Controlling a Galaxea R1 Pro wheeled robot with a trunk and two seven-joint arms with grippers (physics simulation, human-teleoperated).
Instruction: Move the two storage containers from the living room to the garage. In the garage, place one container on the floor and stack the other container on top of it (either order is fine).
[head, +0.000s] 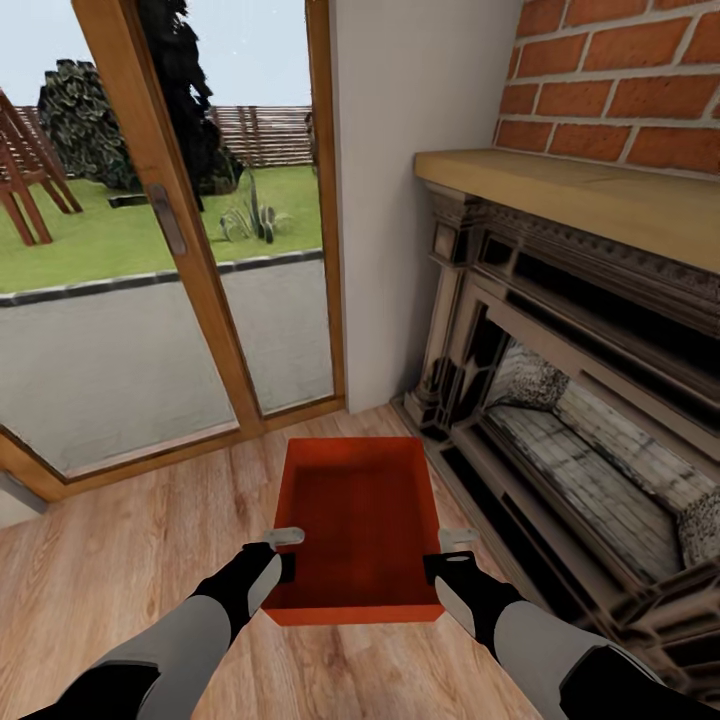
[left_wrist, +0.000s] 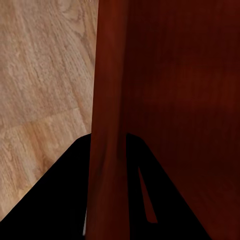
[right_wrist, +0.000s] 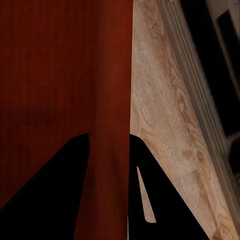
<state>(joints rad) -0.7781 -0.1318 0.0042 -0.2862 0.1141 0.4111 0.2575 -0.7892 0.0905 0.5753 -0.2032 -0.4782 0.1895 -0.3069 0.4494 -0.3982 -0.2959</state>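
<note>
One orange-red storage container (head: 362, 520), shallow and lidless, is held over the living room's wood-plank floor between both arms. My left gripper (head: 285, 552) is shut on its left wall near the front corner; the left wrist view has that wall (left_wrist: 107, 125) running between the two dark fingers (left_wrist: 50, 200). On the opposite side, my right gripper (head: 447, 553) is shut on the right wall, and the right wrist view has the wall (right_wrist: 112, 125) pinched between its fingers (right_wrist: 45, 180). The container is empty.
An ornate dark fireplace (head: 560, 400) with a wooden mantel (head: 590, 195) and red brick above stands close on the right. Wood-framed glass doors (head: 190, 270) are ahead on the left, giving onto a paved yard. A beige wall corner (head: 400, 200) sits between them.
</note>
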